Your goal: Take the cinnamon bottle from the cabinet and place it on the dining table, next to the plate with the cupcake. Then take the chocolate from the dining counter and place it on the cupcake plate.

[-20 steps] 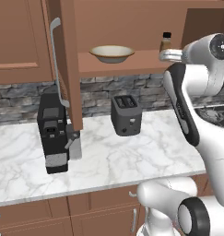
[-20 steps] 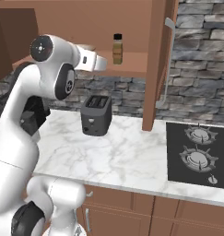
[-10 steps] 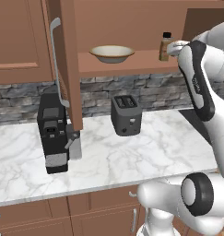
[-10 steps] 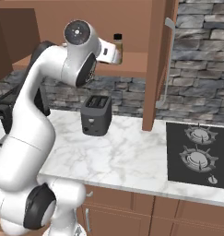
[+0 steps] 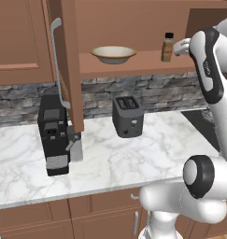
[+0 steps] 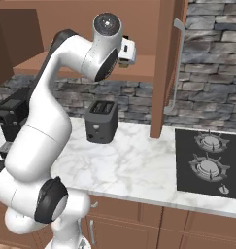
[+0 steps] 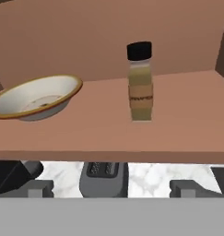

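The cinnamon bottle (image 7: 140, 83) stands upright on the open cabinet's shelf (image 7: 178, 133), directly ahead of the end effector (image 7: 113, 188) and slightly above it. It is clear of the fingers and not yet between them. A white bowl with a tan rim (image 7: 36, 97) rests on the same shelf, well apart from the bottle on the far side from the arm's approach. In the left base view the end effector (image 5: 181, 46) sits just beside the bottle (image 5: 167, 47), level with its body.

End effector state: spread wide and empty. The two finger tips (image 7: 39, 189) appear far apart at the bottom of the hand view.

Handling assessment: the bottle is small, rigid and probably light. Its squarish body offers flat opposing faces; the walls look smooth and may slip under a weak grip. The narrow base makes it easy to tip if nudged off-centre.

Recommended grip point: the labelled mid-body, below the round black cap (image 7: 139, 50). Avoid the cap, which is round and raises the grip above the balance point.

Below the shelf, a toaster (image 5: 128, 115) stands on the bench (image 5: 133, 154).
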You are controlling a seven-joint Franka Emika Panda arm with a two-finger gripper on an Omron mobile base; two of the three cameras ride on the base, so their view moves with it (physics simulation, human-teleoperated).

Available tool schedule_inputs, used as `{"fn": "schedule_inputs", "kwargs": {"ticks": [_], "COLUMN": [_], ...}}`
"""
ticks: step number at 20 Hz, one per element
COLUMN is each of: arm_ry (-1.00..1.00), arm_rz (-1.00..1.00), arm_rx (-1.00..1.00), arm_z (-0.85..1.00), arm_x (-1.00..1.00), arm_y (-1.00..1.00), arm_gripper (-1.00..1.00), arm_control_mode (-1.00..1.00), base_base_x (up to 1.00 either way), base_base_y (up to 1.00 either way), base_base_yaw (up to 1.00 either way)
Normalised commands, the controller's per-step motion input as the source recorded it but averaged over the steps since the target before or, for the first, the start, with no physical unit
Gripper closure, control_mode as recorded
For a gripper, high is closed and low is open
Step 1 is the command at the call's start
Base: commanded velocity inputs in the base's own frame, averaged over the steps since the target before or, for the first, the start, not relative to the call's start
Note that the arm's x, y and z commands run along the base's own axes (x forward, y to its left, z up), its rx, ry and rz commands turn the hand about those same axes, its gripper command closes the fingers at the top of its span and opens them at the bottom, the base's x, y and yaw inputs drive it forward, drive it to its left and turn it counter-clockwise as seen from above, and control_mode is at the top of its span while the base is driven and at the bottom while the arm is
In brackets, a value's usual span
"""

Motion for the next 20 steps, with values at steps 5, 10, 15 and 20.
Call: {"fn": "schedule_inputs", "kwargs": {"ticks": [5,10,15,20], "arm_ry": [0.0,0.0,0.0,-0.01], "arm_rz": [0.06,0.03,0.0,0.0], "arm_rx": [-0.06,0.0,0.0,-0.02], "arm_z": [-0.12,-0.02,-0.11,-0.12], "arm_x": [0.3,0.36,0.33,0.29], "arm_y": [-0.01,-0.01,0.0,-0.01], "arm_gripper": [-1.0,-1.0,-1.0,-1.0], "arm_control_mode": [-1.0,-1.0,-1.0,-1.0], "base_base_x": [0.0,0.0,0.0,0.0], "base_base_y": [0.0,0.0,0.0,0.0], "base_base_yaw": [0.0,0.0,0.0,0.0]}}
